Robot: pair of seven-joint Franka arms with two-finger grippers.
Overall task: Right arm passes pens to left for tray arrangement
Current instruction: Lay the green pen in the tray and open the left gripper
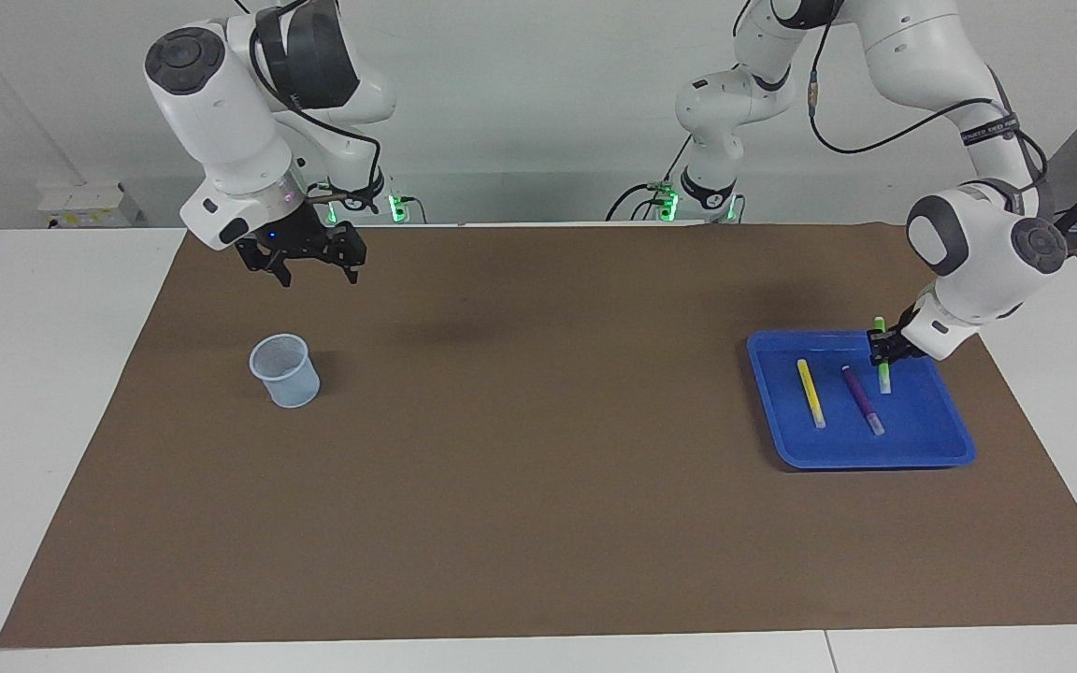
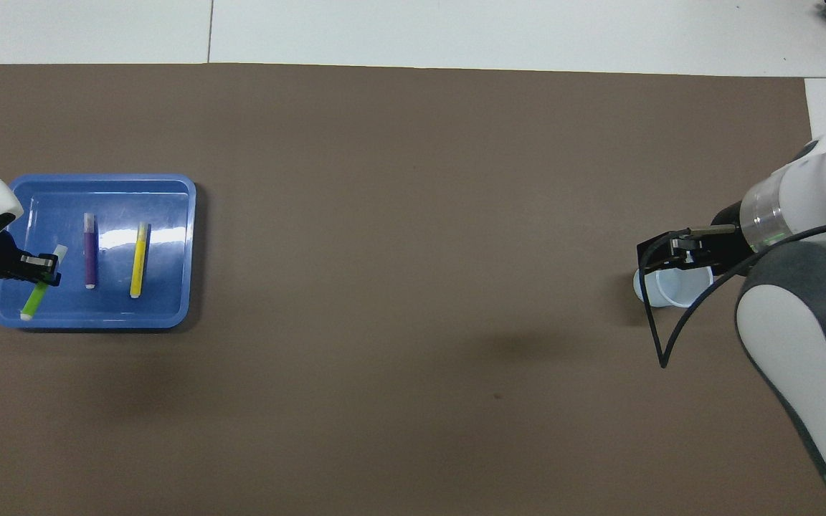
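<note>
The bright-blue tray sits at the left arm's end of the table. In it lie a yellow pen and a purple pen, side by side. My left gripper is shut on the green pen, which hangs tilted low over the tray beside the purple pen, its whitish tip close to the tray floor. My right gripper hangs open and holds nothing, above the table near the cup.
A small pale-blue cup stands on the brown mat at the right arm's end. White table surface borders the mat.
</note>
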